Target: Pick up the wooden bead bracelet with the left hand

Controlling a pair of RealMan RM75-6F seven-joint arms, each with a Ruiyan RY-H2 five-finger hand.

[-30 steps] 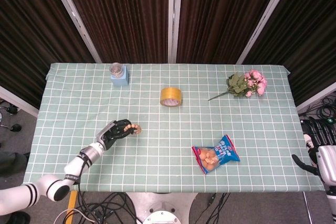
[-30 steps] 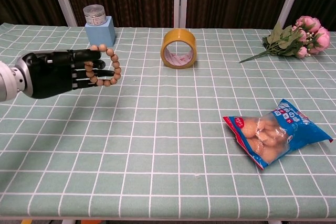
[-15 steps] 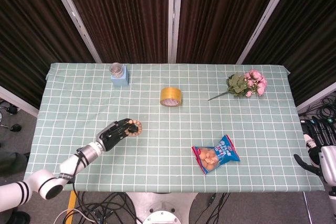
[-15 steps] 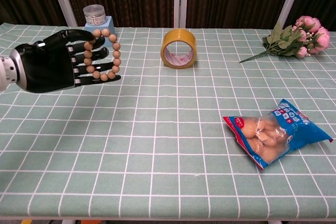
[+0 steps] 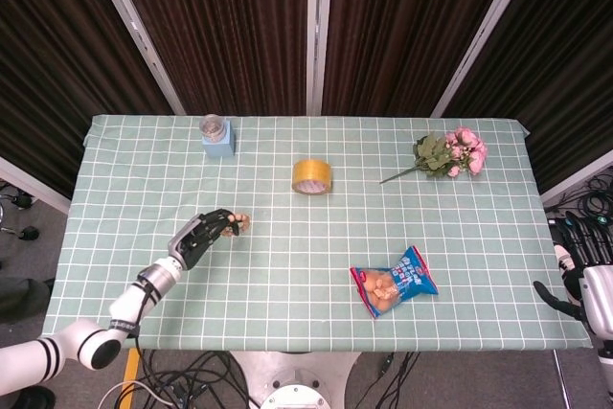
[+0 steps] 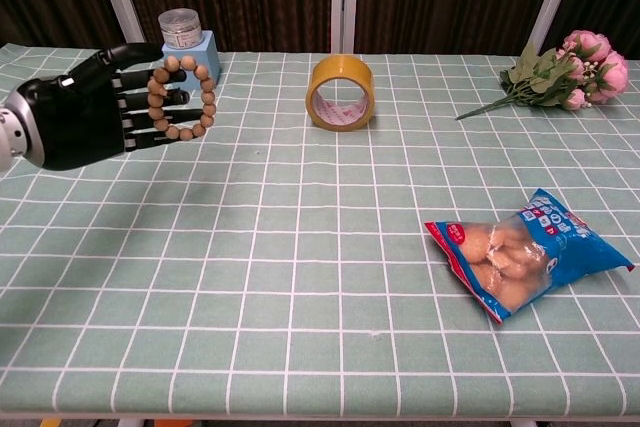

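The wooden bead bracelet (image 6: 182,97) hangs looped over the fingers of my black left hand (image 6: 90,107), raised off the green checked tablecloth at the left. From the head view the same left hand (image 5: 199,234) shows over the table's left half with a few beads of the bracelet (image 5: 239,222) at its tips. My right hand (image 5: 581,265) sits past the table's right edge, off the cloth, with nothing visibly in it; how its fingers lie is unclear.
A blue box with a small jar (image 6: 187,45) stands just behind the left hand. A roll of yellow tape (image 6: 340,93) is at mid-table, pink flowers (image 6: 570,69) at the far right, and a snack bag (image 6: 525,250) at the near right.
The left hand was already holding the bracelet off the cloth and has moved it slightly up and to the left. The right hand has barely moved.
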